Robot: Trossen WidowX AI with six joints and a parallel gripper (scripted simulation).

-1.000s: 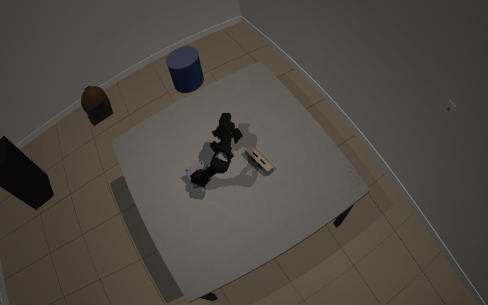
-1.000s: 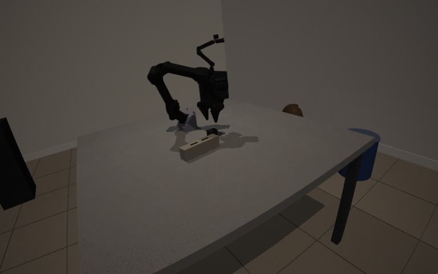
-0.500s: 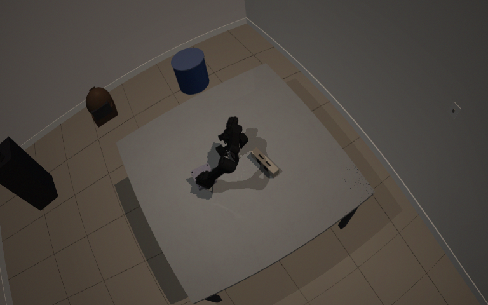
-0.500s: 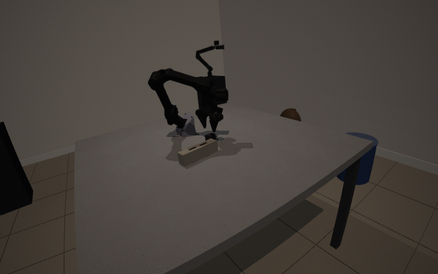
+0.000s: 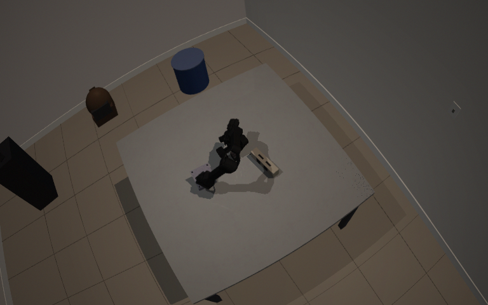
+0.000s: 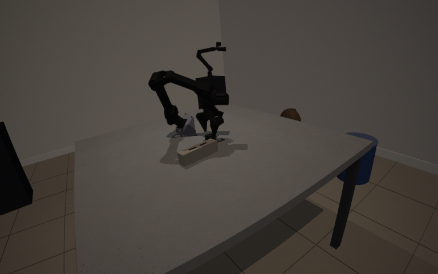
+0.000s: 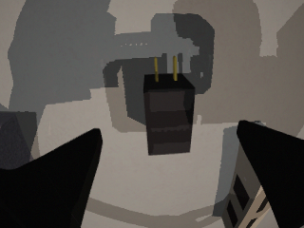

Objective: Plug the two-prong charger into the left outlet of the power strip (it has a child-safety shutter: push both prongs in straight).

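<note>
The black two-prong charger point(image 6: 207, 137) point(image 7: 169, 119) lies on the table, its two brass prongs pointing to the top of the wrist view. The arm hides it in the top view. My gripper point(image 6: 210, 133) point(image 7: 173, 131) is open and empty, its fingers pointing down, one to each side of the charger in the wrist view and clear of it. The beige power strip point(image 5: 274, 170) point(image 6: 200, 156) point(image 7: 248, 168) lies beside the charger with two dark outlets on top. In the wrist view it is at the lower right, partly hidden by the right finger.
The pale arm base bracket point(image 5: 199, 169) point(image 6: 190, 124) stands on the table point(image 5: 251, 222) point(image 6: 161, 200). A blue bin point(image 5: 192, 77) point(image 6: 366, 164) and a brown backpack point(image 5: 98, 100) are beyond the table, as is a black box point(image 5: 27, 180).
</note>
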